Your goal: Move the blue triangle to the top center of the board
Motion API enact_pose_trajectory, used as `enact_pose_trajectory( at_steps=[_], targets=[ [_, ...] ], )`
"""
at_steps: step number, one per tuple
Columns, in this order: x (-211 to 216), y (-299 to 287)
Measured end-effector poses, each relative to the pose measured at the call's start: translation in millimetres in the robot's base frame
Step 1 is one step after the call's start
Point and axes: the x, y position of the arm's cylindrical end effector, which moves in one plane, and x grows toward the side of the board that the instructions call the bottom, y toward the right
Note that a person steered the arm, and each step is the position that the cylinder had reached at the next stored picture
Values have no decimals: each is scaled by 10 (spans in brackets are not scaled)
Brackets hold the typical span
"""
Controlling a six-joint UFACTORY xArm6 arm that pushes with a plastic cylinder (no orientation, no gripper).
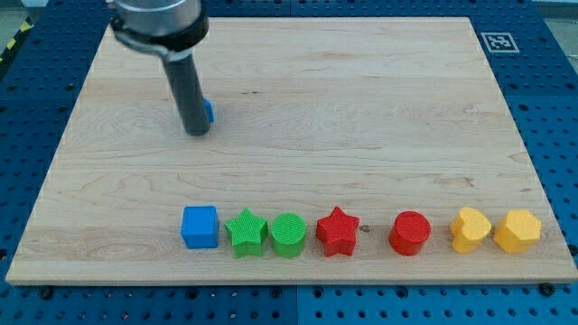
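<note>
seven ribbed plastic blocks line the wooden board's near edge: blue cube, green star, green cylinder, red star, red cylinder, yellow heart, yellow hexagon. up at the view's upper left, my tip rests on the pale grain, holding nothing, pressed against the blue triangle, which peeks out just at the dark rod's right side, mostly hidden, its shape hard to read. blue pegboard surrounds the board.
</note>
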Motion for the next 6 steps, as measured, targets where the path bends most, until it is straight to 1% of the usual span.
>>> enact_pose_trajectory(
  at_steps=[2,3,4,5,6],
  targets=[
    [-858,1],
    [-1222,1],
    [-1310,-5],
    [-852,57],
    [-992,-388]
  ],
)
